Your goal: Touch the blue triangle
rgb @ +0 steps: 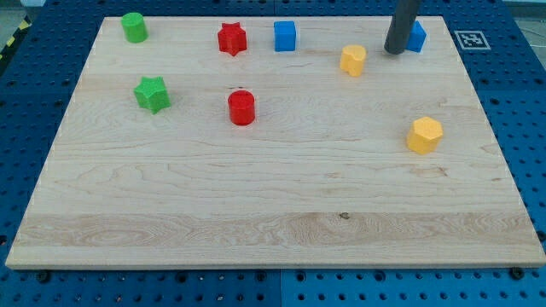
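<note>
The blue triangle (416, 37) lies at the view's top right on the wooden board (273, 196), partly hidden behind my rod. My tip (394, 50) rests on the board at the triangle's left edge, touching it or nearly so. The rod rises out of the view's top.
A blue cube (285, 36), a red star (231, 38) and a green cylinder (134, 27) stand along the top. A yellow block (353, 60) is left of my tip. A yellow hexagon (424, 135), a red cylinder (241, 107) and a green star (153, 94) lie lower.
</note>
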`<action>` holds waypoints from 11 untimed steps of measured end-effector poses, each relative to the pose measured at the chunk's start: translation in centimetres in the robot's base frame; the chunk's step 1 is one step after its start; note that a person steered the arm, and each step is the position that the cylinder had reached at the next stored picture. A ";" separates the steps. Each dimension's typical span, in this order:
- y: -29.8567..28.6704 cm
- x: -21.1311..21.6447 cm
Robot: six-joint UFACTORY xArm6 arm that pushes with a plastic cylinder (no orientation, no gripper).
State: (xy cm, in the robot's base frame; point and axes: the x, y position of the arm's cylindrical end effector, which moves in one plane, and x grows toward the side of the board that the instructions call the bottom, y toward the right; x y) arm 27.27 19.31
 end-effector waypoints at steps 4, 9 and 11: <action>4.8 2.1; 4.3 -0.7; 6.1 2.3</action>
